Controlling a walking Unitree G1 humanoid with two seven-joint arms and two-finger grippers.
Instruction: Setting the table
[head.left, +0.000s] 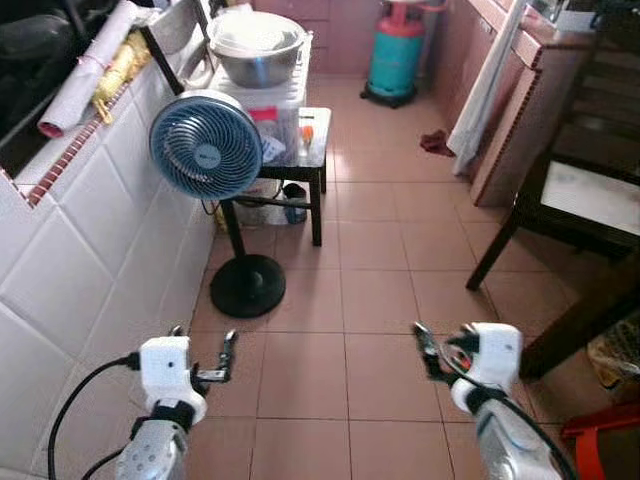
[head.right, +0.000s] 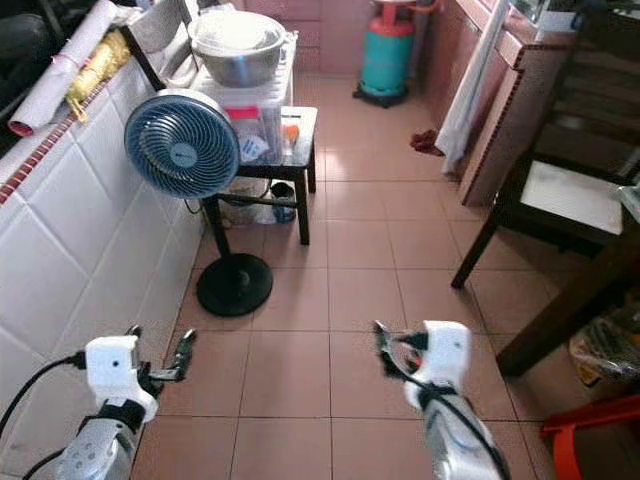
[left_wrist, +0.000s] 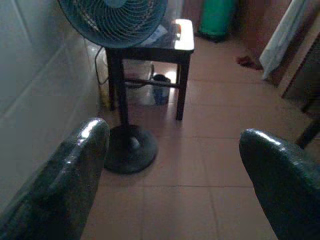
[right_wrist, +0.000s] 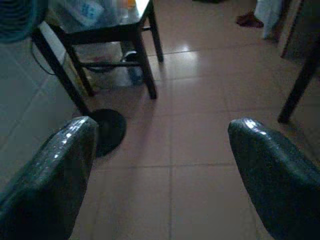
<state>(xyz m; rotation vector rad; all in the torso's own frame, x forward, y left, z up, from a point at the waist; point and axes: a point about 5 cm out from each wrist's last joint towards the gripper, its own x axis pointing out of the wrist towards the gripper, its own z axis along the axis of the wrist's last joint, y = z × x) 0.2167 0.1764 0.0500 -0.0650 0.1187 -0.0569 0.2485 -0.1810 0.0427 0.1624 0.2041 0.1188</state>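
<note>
Glazed tile, metal, dark wood and plastic

The floor (head.left: 370, 300) is glossy reddish tile; the wall (head.left: 90, 240) at nine o'clock is smooth white glazed tile. A dull metal bowl (head.left: 257, 45) tops a clear plastic box (head.left: 275, 120) on a shiny pale surface (head.left: 310, 150). The fan (head.left: 205, 143) is blue plastic. Pincer fingers (left_wrist: 65, 185) look glossy black.
</note>
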